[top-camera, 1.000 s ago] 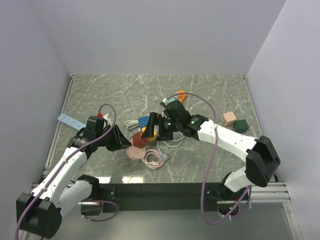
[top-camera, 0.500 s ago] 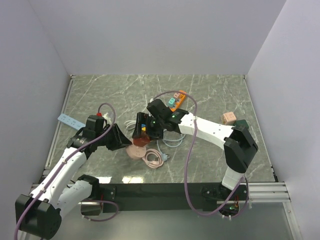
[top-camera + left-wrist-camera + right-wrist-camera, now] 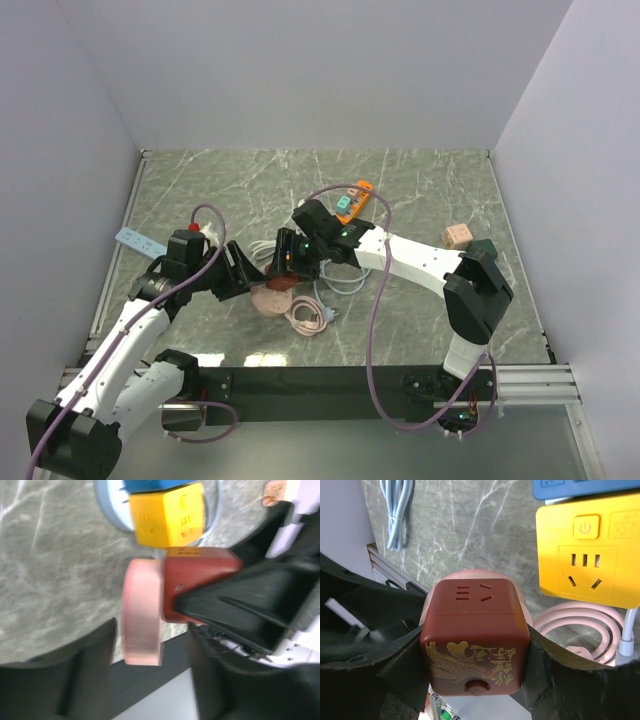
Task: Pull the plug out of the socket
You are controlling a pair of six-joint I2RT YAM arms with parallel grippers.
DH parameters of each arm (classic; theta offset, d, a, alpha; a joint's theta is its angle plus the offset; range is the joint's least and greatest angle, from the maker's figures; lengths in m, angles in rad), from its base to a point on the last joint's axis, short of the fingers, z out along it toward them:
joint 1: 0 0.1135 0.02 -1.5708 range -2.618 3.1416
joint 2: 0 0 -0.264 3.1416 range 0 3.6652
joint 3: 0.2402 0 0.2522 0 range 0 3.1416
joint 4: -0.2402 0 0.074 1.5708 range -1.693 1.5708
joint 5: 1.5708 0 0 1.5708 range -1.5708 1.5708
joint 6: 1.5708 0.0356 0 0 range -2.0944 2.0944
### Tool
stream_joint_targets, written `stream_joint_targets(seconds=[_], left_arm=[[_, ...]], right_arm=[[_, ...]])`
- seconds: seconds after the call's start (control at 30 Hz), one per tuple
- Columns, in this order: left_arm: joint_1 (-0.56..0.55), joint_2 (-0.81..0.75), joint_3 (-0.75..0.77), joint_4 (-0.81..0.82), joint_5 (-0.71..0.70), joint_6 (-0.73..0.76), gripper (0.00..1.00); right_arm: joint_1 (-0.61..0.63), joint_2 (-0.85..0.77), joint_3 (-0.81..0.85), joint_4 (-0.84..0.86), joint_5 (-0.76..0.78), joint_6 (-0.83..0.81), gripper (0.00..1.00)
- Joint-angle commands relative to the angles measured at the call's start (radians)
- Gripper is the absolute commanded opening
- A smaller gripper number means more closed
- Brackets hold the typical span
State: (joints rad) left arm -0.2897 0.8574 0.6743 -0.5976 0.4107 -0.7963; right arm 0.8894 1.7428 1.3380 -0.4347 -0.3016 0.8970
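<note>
A dark red cube socket [image 3: 475, 640] with gold fish art sits between the right gripper's [image 3: 476, 667] jaws, which are shut on its two sides. A round pink plug [image 3: 142, 612] is seated against the socket's [image 3: 200, 580] far face. The left gripper [image 3: 150, 680] is open. Its fingers [image 3: 87, 672] stand on either side of the pink plug with a gap. In the top view the socket [image 3: 281, 283], the plug [image 3: 264, 300], the left gripper [image 3: 247, 280] and the right gripper [image 3: 286, 264] meet at the table's middle.
A yellow cube socket [image 3: 582, 552] and a blue one [image 3: 585, 487] lie just beyond the red one. A coiled pink cable [image 3: 308, 316], white cables [image 3: 345, 285], an orange power strip [image 3: 352, 200], a pale blue strip [image 3: 140, 241] and a pink cube [image 3: 457, 236] and a green cube [image 3: 483, 250] lie around.
The right arm has swung its elbow in and its gripper has moved left onto the red socket. The left gripper has opened wider around the pink plug.
</note>
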Motion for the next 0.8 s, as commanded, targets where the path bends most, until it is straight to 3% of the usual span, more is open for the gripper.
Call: stream_joint_targets(seconds=[0.0, 0.07, 0.2, 0.77], left_arm=[[-0.003, -0.052, 0.038, 0.068, -0.003, -0.035, 0.71], [-0.005, -0.064, 0.025, 0.059, -0.019, -0.034, 0.78], [-0.003, -0.087, -0.001, 0.070, -0.013, -0.026, 0.81], [-0.054, -0.017, -0.064, 0.143, 0.023, 0.014, 0.75]], right_arm=[[-0.006, -0.040, -0.010, 0.043, -0.025, 0.011, 0.00], [-0.010, -0.045, -0.004, 0.033, -0.030, 0.011, 0.00], [-0.024, -0.046, 0.007, 0.020, -0.044, 0.013, 0.00], [-0.040, -0.055, 0.056, 0.024, -0.106, 0.043, 0.00]])
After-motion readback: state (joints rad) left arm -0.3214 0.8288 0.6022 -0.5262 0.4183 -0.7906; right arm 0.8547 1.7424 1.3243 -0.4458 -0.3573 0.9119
